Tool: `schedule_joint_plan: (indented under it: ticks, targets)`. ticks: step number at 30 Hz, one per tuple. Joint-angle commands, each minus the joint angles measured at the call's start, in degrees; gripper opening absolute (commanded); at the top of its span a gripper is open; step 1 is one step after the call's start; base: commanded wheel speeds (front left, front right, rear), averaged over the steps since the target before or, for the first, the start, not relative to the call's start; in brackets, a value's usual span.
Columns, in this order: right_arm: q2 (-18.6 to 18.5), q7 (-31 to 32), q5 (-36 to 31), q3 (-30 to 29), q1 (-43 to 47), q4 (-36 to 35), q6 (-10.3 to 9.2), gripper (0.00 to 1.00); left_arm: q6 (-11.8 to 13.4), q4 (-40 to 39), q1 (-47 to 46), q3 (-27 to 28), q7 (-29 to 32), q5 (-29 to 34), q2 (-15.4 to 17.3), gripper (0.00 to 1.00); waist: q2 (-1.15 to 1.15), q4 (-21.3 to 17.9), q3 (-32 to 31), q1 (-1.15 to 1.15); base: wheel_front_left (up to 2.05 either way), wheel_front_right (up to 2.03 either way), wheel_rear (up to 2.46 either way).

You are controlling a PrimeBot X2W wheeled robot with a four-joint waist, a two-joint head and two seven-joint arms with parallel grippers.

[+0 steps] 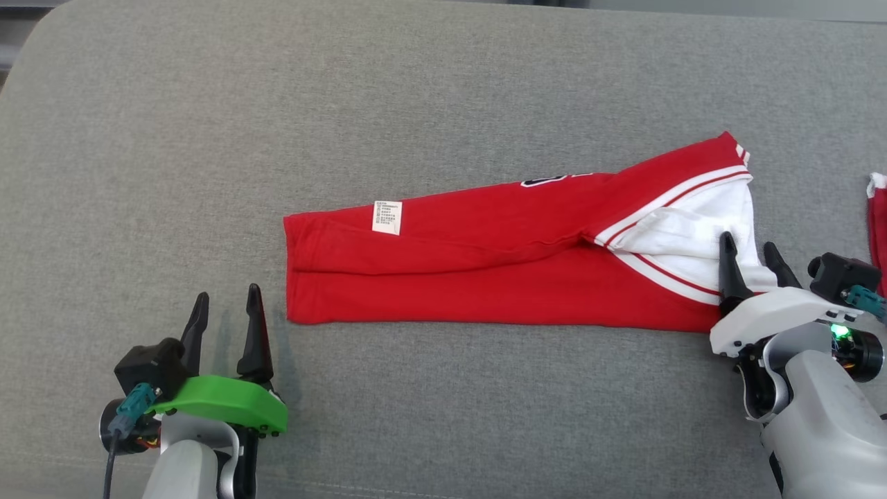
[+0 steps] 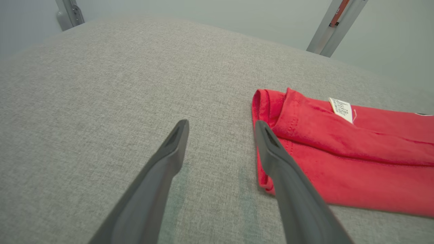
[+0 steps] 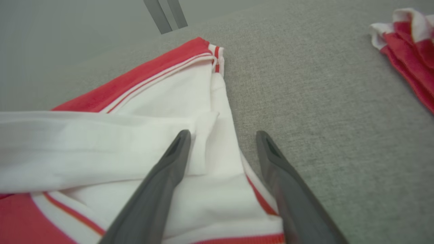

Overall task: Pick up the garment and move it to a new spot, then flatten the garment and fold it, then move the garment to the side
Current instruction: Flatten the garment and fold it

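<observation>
The garment [image 1: 485, 267] is red with white trim and a white care label, folded into a long strip across the grey surface. Its white-lined end points right. My left gripper [image 1: 225, 305] stands open just left of the garment's left edge [image 2: 268, 142], nothing between its fingers [image 2: 173, 145]. My right gripper [image 1: 752, 256] is open over the white right end of the garment [image 3: 142, 142]; its left finger lies above the white cloth, its right finger over grey fabric. Neither holds the cloth.
The grey fabric surface [image 1: 416, 97] spreads wide to the back and left. A second red and white piece of cloth [image 1: 877, 215] lies at the right edge, seen also in the right wrist view as cloth [image 3: 407, 44]. Metal frame posts [image 2: 334, 27] stand beyond the far edge.
</observation>
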Motion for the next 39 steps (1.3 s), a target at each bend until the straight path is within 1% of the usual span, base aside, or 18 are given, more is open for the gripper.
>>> schedule_joint_plan:
  ticks: [1, 4, 6, 7, 8, 9, 10, 13, 17, 21, 24, 27, 31, 33, 36, 39]
  targets:
    - [0.1, -0.1, -0.7, -0.1, -0.5, 1.4, -0.1, 1.0, 0.0, -0.2, 0.8, -0.4, 0.0, -0.7, 0.1, 1.0, 0.0, 2.3, -0.2, 0.0, 0.0, 0.0, 0.0]
    - [1.3, 0.1, -1.0, 0.7, -0.9, 3.5, -0.04, 1.0, 0.4, -0.5, 1.1, -1.1, 0.0, -1.2, 0.1, 1.0, 0.0, 3.4, -0.4, 0.0, 0.0, 0.0, 0.0]
    - [2.4, 0.1, -0.6, 2.3, -1.0, 4.3, 0.05, 1.0, 0.6, -0.6, 1.4, -1.3, 0.0, -1.2, 0.1, 1.0, 0.0, 3.8, -0.5, 0.0, 0.0, 0.0, 0.0]
    - [2.8, 0.1, -0.2, 3.1, -1.0, 4.5, 0.07, 0.84, 0.6, -0.7, 1.5, -1.2, 0.0, -1.4, 0.1, 1.0, 0.0, 3.9, -0.6, 0.0, 0.0, 0.0, 0.0]
    - [3.1, 0.3, 0.2, 4.1, -0.9, 4.8, 0.09, 0.42, 0.7, -0.7, 1.6, -1.2, 0.0, -1.3, 0.1, 1.0, 0.0, 3.9, -0.7, 0.0, 0.0, 0.0, 0.0]
    - [3.3, 0.3, 0.7, 4.9, -0.9, 4.9, 0.1, 0.07, 0.8, -0.8, 1.6, -1.2, 0.0, -1.4, 0.0, 1.0, 0.0, 3.9, -0.8, 0.0, 0.0, 0.0, 0.0]
    - [3.5, 0.3, 1.4, 5.6, -1.0, 4.8, 0.1, 0.0, 0.9, -0.8, 1.8, -1.1, 0.0, -1.5, 0.0, 1.0, 0.0, 3.8, -0.9, 0.0, 0.0, 0.0, 0.0]
    - [2.5, 0.2, 2.1, 6.1, -1.5, 3.7, -0.01, 0.0, 0.9, -1.0, 2.0, -1.5, 0.0, -1.6, 0.0, 1.0, 0.0, 3.3, -1.3, 0.0, 0.0, 0.0, 0.0]
    - [0.5, -0.1, 2.0, 3.2, -1.7, -0.6, -0.07, 0.0, 0.9, -1.1, 2.0, -1.8, 0.0, -1.9, 0.1, 1.0, 0.0, 1.9, -1.7, 0.0, 0.0, 0.0, 0.0]
    - [0.1, -0.1, 1.3, 1.8, -1.0, -5.4, -0.06, 0.0, 0.9, -0.7, 2.2, -2.7, 0.0, -2.1, 0.1, 1.0, 0.0, 0.5, -2.3, 0.0, 0.0, 0.0, 0.0]
    - [0.5, -0.1, 0.9, 3.7, -0.4, -9.3, -0.06, 0.0, 0.9, -0.4, 2.6, -3.5, 0.0, -2.5, 0.1, 1.0, 0.0, 0.1, -2.8, 0.0, 0.0, 0.0, 0.0]
    - [1.3, -0.1, 1.1, 7.7, 0.2, -13.6, -0.06, 0.0, 1.0, 0.1, 2.5, -4.6, 0.0, -2.7, 0.1, 1.0, 0.0, 0.3, -3.4, 0.0, 0.0, 0.0, 0.0]
    - [2.3, 0.5, 1.9, 14.1, 0.1, -17.0, -0.06, 0.0, 0.9, 0.7, 2.6, -6.2, 0.0, -3.4, 0.1, 1.0, 0.0, 2.0, -4.0, 0.0, 0.0, 0.0, 0.0]
    - [2.7, 1.8, 2.4, 17.4, -0.6, -17.8, -0.06, 0.0, 1.0, 1.1, 2.6, -7.0, 0.0, -3.9, 0.1, 1.0, 0.0, 3.5, -4.3, 0.0, 0.0, 0.0, 0.0]
    - [3.1, 3.9, 2.7, 21.3, -1.6, -17.3, -0.06, 0.0, 1.3, 1.7, 3.1, -8.0, 0.0, -4.6, 0.1, 1.0, 0.0, 6.7, -5.0, 0.0, 0.0, 0.0, 0.0]
    - [3.6, 5.3, 1.8, 23.5, -2.3, -15.6, -0.06, 0.0, 1.5, 2.0, 3.4, -9.1, 0.0, -5.1, 0.1, 1.0, 0.0, 10.4, -5.3, 0.0, 0.0, 0.0, 0.0]
